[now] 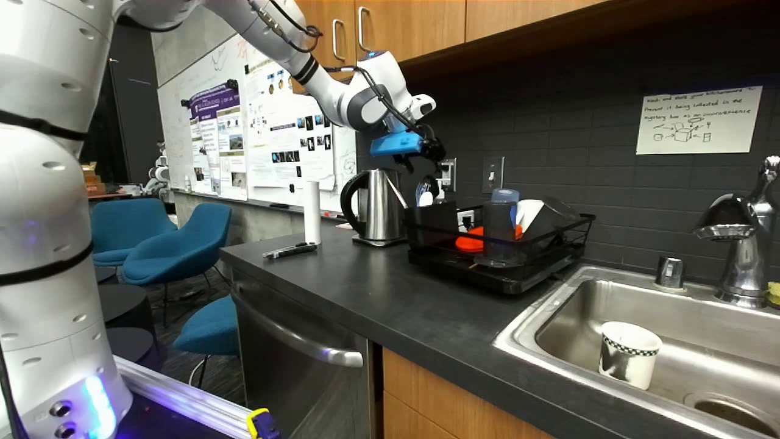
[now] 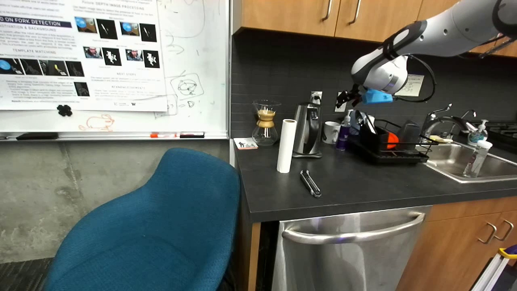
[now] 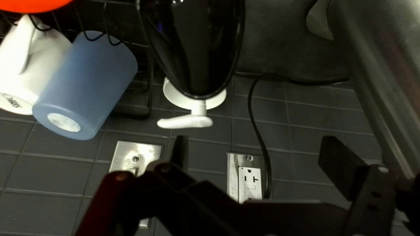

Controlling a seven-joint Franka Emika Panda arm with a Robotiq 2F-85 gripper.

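Note:
My gripper (image 3: pixel 256 155) is open, with nothing between its fingers. It is raised in the air near the dark tiled wall, above the area between the steel kettle (image 1: pixel 384 204) and the black dish rack (image 1: pixel 506 277). It also shows in both exterior views (image 1: pixel 420 163) (image 2: pixel 346 99). In the wrist view, a glossy black spoon-like utensil (image 3: pixel 197 46) and a white pump nozzle (image 3: pixel 188 122) are nearest the fingers. A blue cup (image 3: pixel 88 85) and a white mug (image 3: pixel 39 62) lie beside them. A wall outlet (image 3: pixel 250 180) shows between the fingers.
A white roll (image 2: pixel 286 147) stands and a black cutter-like tool (image 2: pixel 310 184) lies on the counter. A purple bottle (image 2: pixel 343 135), a mug (image 2: pixel 331 132) and a glass coffee maker (image 2: pixel 265 125) stand behind. A checker-rimmed cup (image 1: pixel 627 356) is in the sink (image 1: pixel 567 305). Cabinets (image 1: pixel 408 27) hang above.

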